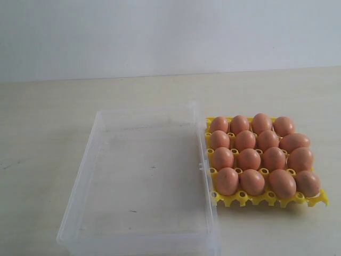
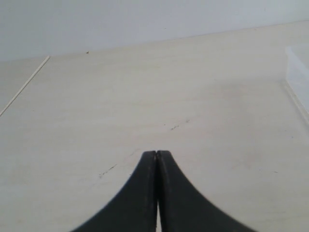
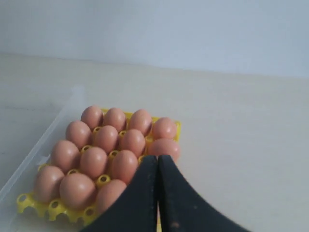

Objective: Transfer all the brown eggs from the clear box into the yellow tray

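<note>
Brown eggs (image 1: 249, 159), sixteen by count in the exterior view, are set in four rows of four in one yellow tray (image 1: 242, 199), each cup being filled by a single egg. The tray is placed on the pale table (image 1: 53, 117), well away from the far edge that meets the wall. One clear box (image 1: 85, 176) is laid just beside the tray's left side, its long wall running along the tray; whether the two touch cannot be told. The box is the larger of the two and reaches close to the table edge nearest the exterior camera. Two pincers are seen, one in each wrist view. The left pincer (image 2: 157, 153) is pressed fully together with nothing between its fingers, over bare table, and a corner of the box (image 2: 298, 72) is caught at the side of that view. The right pincer (image 3: 157, 157) is likewise closed on nothing, and part of the tray (image 3: 29, 205) and some eggs (image 3: 94, 162) are hidden behind it.
</note>
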{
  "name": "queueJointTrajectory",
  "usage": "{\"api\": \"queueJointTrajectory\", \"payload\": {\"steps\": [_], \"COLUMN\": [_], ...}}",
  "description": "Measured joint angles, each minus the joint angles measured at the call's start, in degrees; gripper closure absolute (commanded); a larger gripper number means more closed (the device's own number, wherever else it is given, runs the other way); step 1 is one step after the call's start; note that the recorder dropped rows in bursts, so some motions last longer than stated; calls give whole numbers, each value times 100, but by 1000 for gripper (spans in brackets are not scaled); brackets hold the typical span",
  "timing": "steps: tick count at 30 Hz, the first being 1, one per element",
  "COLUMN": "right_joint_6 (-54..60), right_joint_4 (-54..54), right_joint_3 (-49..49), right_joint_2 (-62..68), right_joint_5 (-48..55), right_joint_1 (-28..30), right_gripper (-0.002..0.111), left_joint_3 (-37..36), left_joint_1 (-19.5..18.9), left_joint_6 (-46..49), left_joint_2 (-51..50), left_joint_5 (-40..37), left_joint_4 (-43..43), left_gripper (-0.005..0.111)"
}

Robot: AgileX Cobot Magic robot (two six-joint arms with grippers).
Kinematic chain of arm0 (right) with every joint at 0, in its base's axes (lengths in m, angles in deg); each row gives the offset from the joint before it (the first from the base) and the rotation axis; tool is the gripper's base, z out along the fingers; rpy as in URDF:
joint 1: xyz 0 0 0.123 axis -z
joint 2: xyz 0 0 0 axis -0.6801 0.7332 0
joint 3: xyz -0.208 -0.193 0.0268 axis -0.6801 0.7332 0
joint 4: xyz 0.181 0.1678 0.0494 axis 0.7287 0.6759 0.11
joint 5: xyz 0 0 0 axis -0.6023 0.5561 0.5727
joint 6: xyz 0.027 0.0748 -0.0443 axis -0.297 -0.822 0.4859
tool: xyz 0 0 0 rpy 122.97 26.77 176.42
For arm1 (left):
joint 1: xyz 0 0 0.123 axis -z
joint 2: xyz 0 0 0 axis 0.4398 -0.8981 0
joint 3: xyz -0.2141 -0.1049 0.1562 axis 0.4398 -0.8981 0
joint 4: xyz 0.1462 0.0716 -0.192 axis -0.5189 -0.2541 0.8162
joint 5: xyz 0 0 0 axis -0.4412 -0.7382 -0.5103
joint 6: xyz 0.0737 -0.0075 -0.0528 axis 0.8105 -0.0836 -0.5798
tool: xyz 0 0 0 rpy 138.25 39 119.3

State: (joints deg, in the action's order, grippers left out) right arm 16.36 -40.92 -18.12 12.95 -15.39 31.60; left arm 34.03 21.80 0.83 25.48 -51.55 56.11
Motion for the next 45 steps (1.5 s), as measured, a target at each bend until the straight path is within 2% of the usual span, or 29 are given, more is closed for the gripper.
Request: {"api": "queueJointTrajectory", "payload": {"steps": [5, 9, 13, 16, 45], "right_joint_6": [0, 0, 0, 0, 275], "right_joint_4": [-207, -215, -121, 574, 820], "right_joint_3": [1106, 1636, 1679, 1679, 1679], "right_joint_2": [-809, -1008, -1022, -1022, -1022], "right_joint_5": [-1164, -1359, -1288, -1299, -1289], "right_joint_1": [16, 292, 602, 878, 889], "right_gripper": [108, 108, 108, 108, 108], "left_joint_3": [0, 0, 0, 0, 0], "left_joint_1": [0, 0, 0, 0, 0], "left_joint_6": [0, 0, 0, 0, 0], "left_joint_2": [0, 0, 0, 0, 0], "left_joint_5": [0, 0, 0, 0, 0], "left_joint_4": [0, 0, 0, 0, 0], "left_gripper": [107, 107, 107, 107, 107]}}
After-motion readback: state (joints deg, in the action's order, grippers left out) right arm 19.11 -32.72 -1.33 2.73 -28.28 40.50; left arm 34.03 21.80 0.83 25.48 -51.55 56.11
